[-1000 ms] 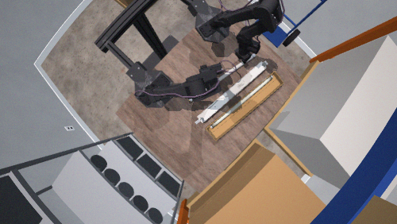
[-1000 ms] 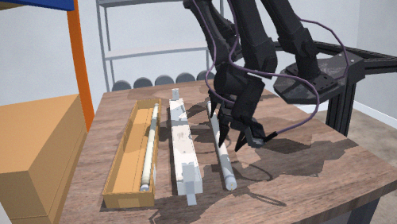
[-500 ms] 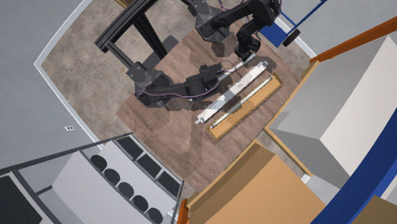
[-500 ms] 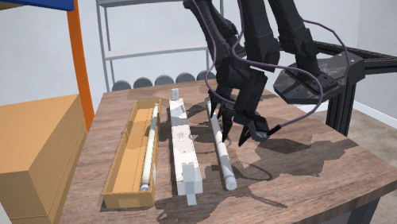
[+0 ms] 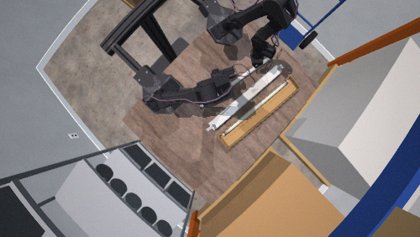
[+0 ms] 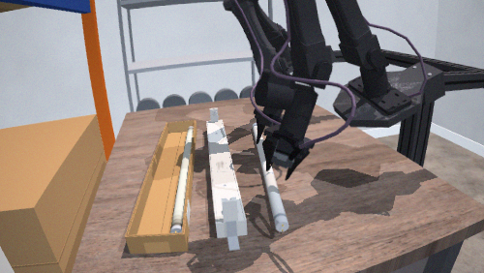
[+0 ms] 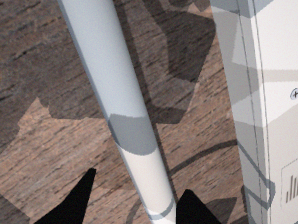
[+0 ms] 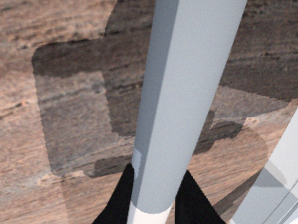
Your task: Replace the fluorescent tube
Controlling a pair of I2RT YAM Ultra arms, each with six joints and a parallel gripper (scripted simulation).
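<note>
The right hand is closed narrowly on the LED tube, likely steadying it for a two-handed lift; the left hand stands half open, holding nothing. The fluorescent tube lies in the carton, lower right in the top view. Only the exterior view shows the LED tube's near end cap; the right wrist view shows its flat side.
</note>
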